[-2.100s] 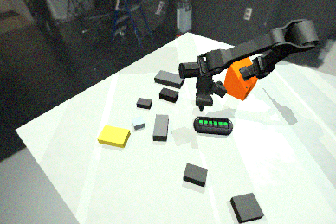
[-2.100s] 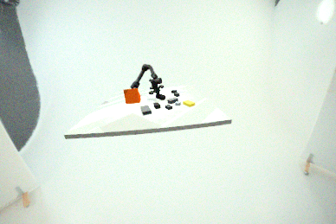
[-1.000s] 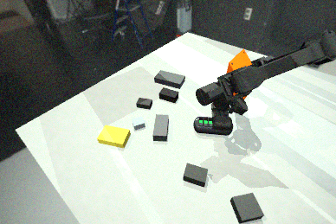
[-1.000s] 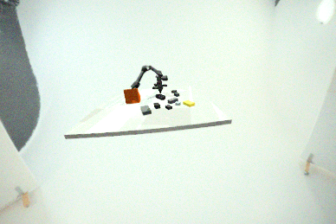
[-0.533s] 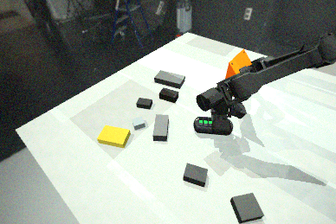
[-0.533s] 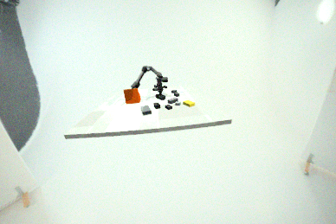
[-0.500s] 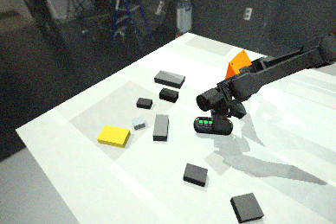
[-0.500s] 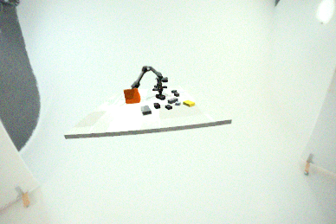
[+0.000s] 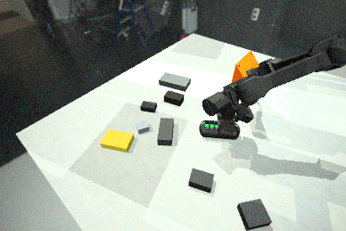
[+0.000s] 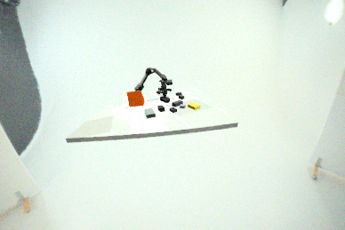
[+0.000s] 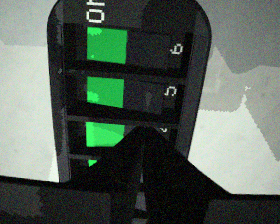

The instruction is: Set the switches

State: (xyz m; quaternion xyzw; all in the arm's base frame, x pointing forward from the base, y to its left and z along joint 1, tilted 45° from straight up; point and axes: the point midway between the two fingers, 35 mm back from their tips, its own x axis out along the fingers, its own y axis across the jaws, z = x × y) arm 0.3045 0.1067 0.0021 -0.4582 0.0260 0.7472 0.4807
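The dark grey controller unit (image 9: 206,135) (image 10: 165,99) (image 11: 201,30) sits on its base on the bench, switches up, label hidden. In the wrist view the green ends of switch 6 (image 11: 106,46), switch 5 (image 11: 105,92) and switch 4 (image 11: 104,135) show on the ON side. A sliver of the neighbouring switch's green end (image 11: 92,163) shows too; the rest is hidden behind the fingers. Which ends are pressed down I cannot tell surely. My gripper (image 11: 143,135) is shut and empty, its tips pointing down over the dark end of switch 4, at or just above it.
An orange block (image 9: 244,66) (image 10: 135,99) stands behind the arm. A long dark grey block (image 9: 166,132), a yellow block (image 9: 117,140) (image 10: 194,106), a light grey block (image 9: 174,81) and several smaller blocks lie around the unit. Two dark blocks (image 9: 201,180) (image 9: 254,214) lie toward the front.
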